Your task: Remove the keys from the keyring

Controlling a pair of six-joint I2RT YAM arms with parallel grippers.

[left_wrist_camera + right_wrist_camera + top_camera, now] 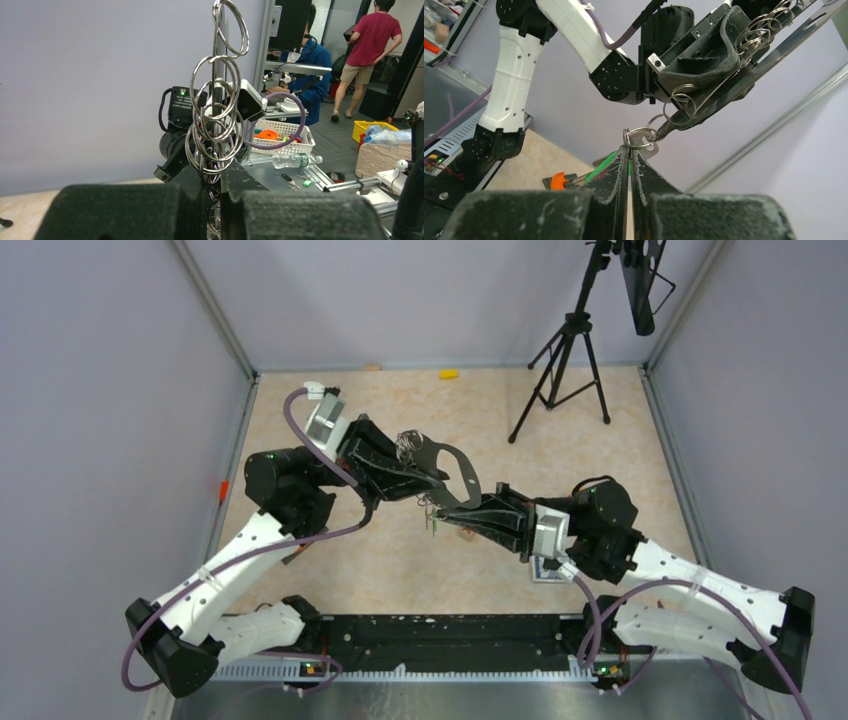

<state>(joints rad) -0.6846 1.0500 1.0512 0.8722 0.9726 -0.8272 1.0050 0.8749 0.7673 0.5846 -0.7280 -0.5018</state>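
Ok, per view:
- Top external: left hand [430,483] is clamped on the keyring [462,468] and holds it in the air above the desk [400,570], just left of frame centre.
- Same view: a bunch of split rings [407,445] sits at the keyring's upper-left end, just beside the left hand.
- Same view: right hand [447,510] reaches in from the lower right with its tip at the keyring's lower end. The keys [432,521] dangle there, and a bit of green is visible.
- Same view: black tripod [565,370] stands upper right, well apart. A small yellow item [449,373] lies at the far desk edge, top centre.
- Left wrist: left hand [220,212] fills the bottom edge, pads [125,210] closed on the keyring [218,75]. The keyring is seen edge-on as a thin upright strip at frame centre.
- Same view: split rings [215,125] overlap that strip, stacked from the top of the frame down to the pads.
- Right wrist: right hand [630,157] is at bottom centre, fingers [611,185] pressed together with a green sliver behind them, closed on the small ring the keys [606,165] hang from.
- Same view: that small ring [640,139] sticks up from the fingertips, touching the keyring's narrow end.
- Same view: keyring [784,57] runs to the upper right through the left hand [709,60], which grips it.
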